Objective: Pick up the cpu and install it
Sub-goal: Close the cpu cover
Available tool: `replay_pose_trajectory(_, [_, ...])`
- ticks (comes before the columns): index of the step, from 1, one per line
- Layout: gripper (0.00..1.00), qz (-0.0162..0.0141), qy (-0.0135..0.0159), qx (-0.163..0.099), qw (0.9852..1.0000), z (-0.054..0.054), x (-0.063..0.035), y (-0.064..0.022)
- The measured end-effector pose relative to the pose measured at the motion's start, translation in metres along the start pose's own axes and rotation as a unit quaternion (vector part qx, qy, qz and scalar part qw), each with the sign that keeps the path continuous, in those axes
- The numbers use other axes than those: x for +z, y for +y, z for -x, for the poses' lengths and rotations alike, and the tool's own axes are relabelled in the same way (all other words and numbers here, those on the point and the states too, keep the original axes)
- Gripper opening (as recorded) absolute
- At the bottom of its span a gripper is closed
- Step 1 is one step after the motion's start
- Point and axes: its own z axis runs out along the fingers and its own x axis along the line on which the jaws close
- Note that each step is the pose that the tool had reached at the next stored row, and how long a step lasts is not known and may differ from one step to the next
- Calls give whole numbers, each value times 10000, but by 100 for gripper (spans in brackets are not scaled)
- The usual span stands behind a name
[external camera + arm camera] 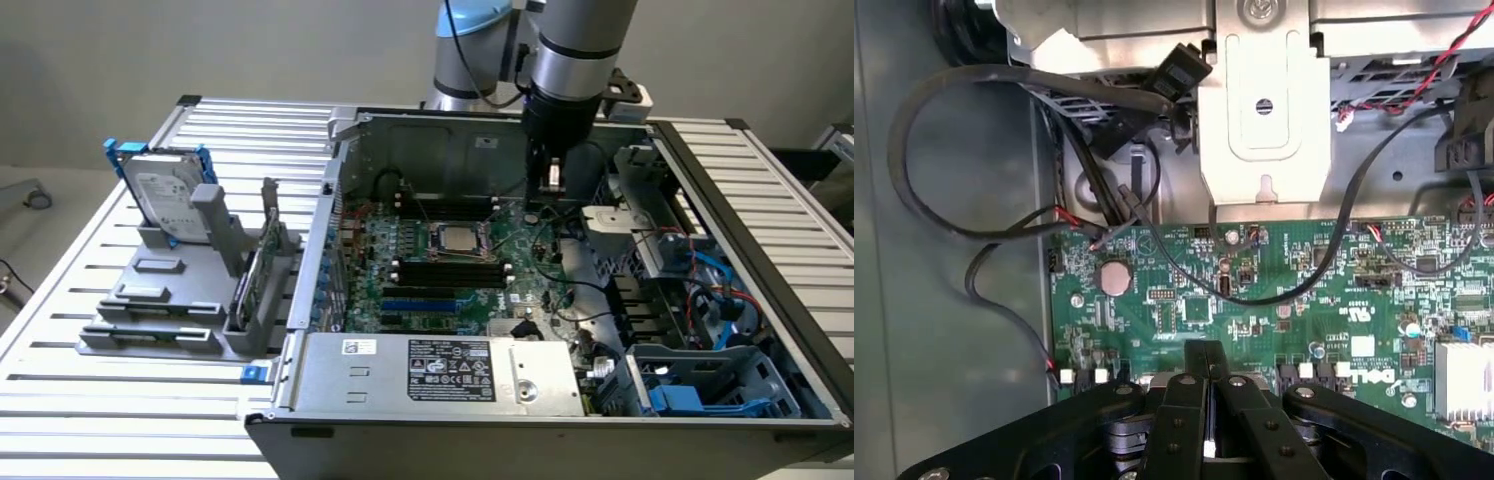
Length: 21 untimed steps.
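Note:
The cpu (461, 238), a small pale silvery square, lies flat inside the metal socket frame in the middle of the green motherboard (441, 262) in the open computer case. My gripper (551, 182) hangs inside the case above the board, toward the exterior view's right of the socket and apart from the chip. In the wrist view my black fingers (1176, 425) stand pressed close together over the motherboard (1274, 300). Only a thin slit runs between them, and I see nothing held there.
The case (400, 395) lies open on a slatted metal table (94, 420). A grey fixture (174, 290) on the exterior view's left holds the silver hard drive (167, 190) with blue frame. Black cables (954, 200), a metal bracket (1264, 110) and a drive cage (707, 385) crowd the case.

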Motion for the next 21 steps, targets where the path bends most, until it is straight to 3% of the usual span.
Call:
replay_pose_trajectory(7, [11,-1,0,0,10000,4,128,9])
replay_pose_trajectory(8, [11,-7,-1,0,10000,5,142,9])
replay_pose_trajectory(9, [11,-32,-2,1,10000,5,147,9])
replay_pose_trajectory(10, [11,-87,-6,4,10000,6,147,9])
replay_pose_trajectory(13, [11,-354,-20,20,9994,5,148,8])
replay_pose_trajectory(15, [11,-496,-28,29,9988,6,148,4])
replay_pose_trajectory(17, [11,-589,-34,34,9983,6,147,-11])
replay_pose_trajectory(21, [11,-703,-40,41,9975,15,144,-59])
